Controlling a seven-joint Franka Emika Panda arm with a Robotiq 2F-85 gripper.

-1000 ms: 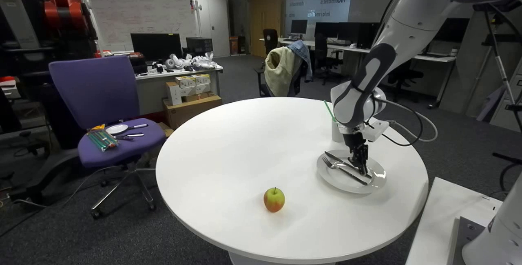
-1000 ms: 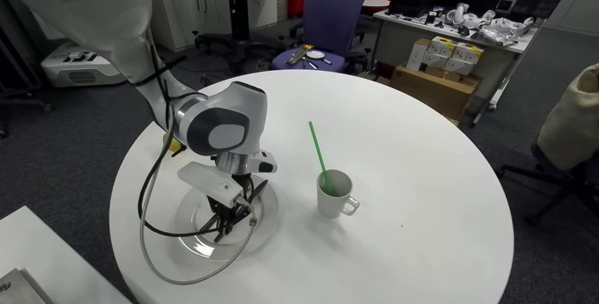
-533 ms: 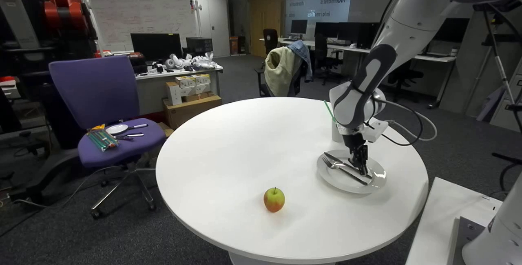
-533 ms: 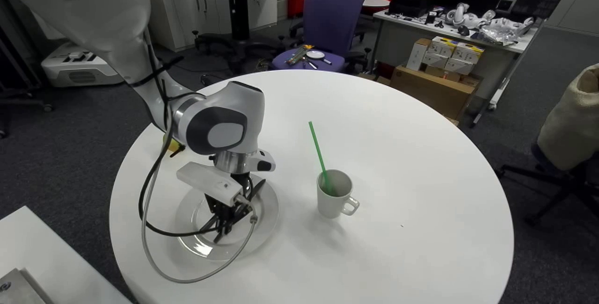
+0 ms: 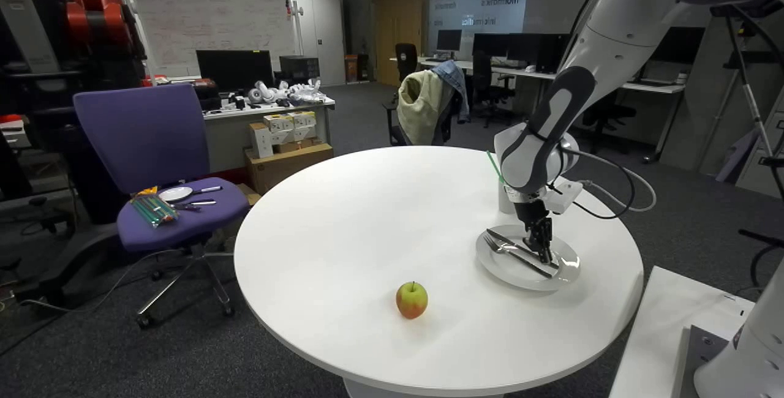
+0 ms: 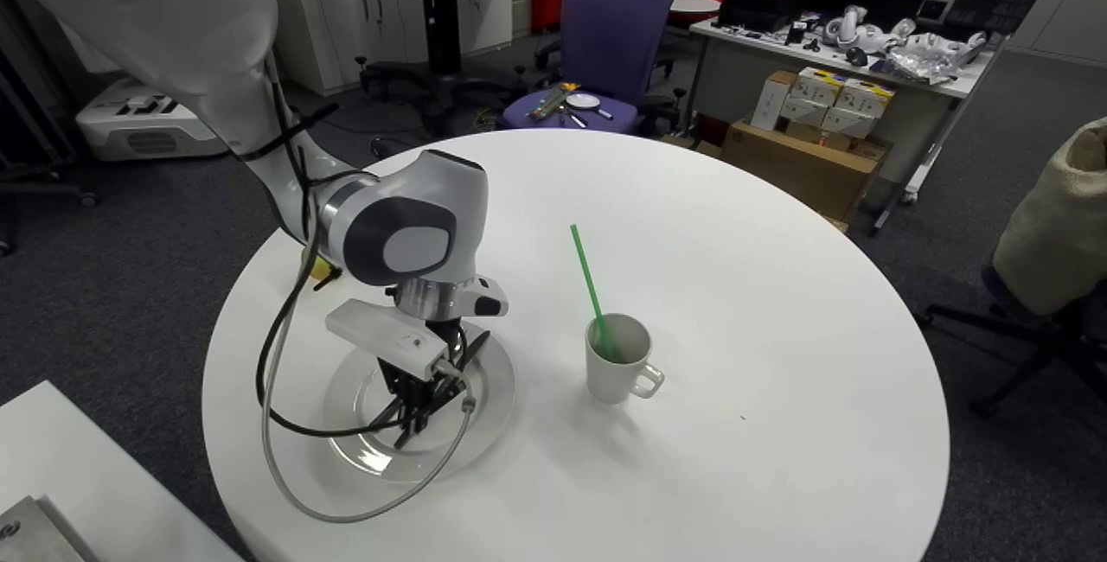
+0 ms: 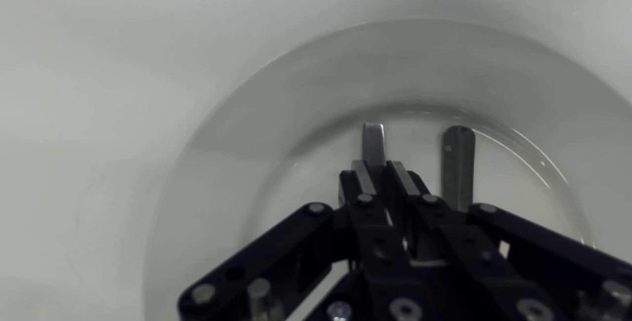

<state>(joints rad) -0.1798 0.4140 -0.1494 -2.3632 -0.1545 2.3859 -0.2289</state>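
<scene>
On the round white table stands a white plate (image 5: pixel 490 268) with a knife (image 5: pixel 506 239) and a fork (image 5: pixel 499 250) lying side by side across it. My gripper (image 5: pixel 544 259) reaches down over the plate at the handle end of the knife. In the wrist view, the gripper (image 7: pixel 377 166) has its narrow jaws closed around the knife handle (image 7: pixel 374 141), whose end sticks out past the fingertips. Beside it, apart from the jaws, lies the dark fork handle (image 7: pixel 457 168). In an exterior view the arm and cables hide part of the cutlery and the gripper (image 6: pixel 413 425).
A white mug (image 6: pixel 616 372) with a green straw (image 6: pixel 588 277) stands close to the plate. Farther along the table sits a red-green apple (image 5: pixel 411 300). A purple chair (image 5: pixel 177 214) holding a pack and utensils is beyond the table. Cables (image 6: pixel 268 441) loop from the wrist.
My wrist has shifted very slightly to the left in both exterior views. The jaws stay closed on the knife; plate, mug and apple have not moved.
</scene>
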